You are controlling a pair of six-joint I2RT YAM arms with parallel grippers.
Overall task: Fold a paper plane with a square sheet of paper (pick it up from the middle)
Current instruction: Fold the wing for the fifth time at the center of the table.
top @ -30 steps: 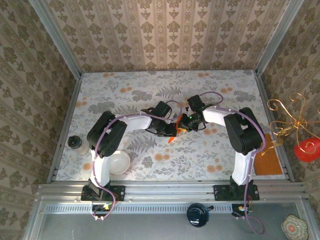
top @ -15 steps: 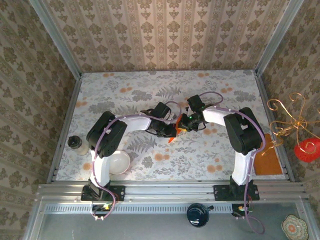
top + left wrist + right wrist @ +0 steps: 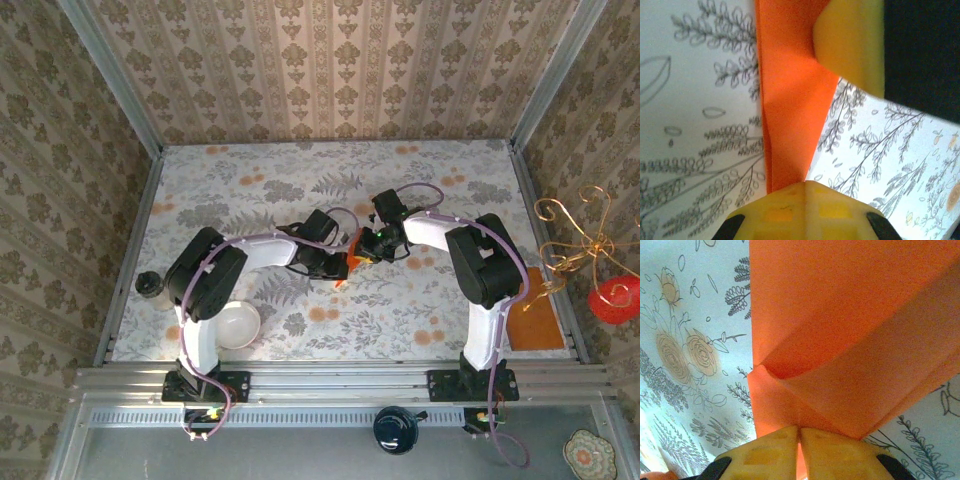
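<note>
The square sheet of paper, bright orange, is folded into a narrow pointed paper plane [image 3: 342, 278] at the middle of the flowered table. My two grippers meet over it. The left gripper [image 3: 335, 266] is shut, its yellow tips [image 3: 806, 187] on the narrow end of the orange strip [image 3: 790, 110], which lies flat on the table; I cannot tell if paper sits between them. The right gripper [image 3: 362, 247] is slightly open on the wider folded part [image 3: 840, 340], with an orange sliver showing between its fingertips [image 3: 800, 432]. One of its yellow pads [image 3: 850, 45] reaches into the left wrist view.
A white bowl [image 3: 237, 324] stands by the left arm's base and a dark-lidded jar [image 3: 150, 286] at the left edge. A dull brownish-orange rectangle [image 3: 537, 310] lies at the right edge. Metal posts and patterned walls enclose the table.
The left arm has swung a little to the left and its gripper has slid slightly toward the front along the paper. The right gripper holds still on the paper.
</note>
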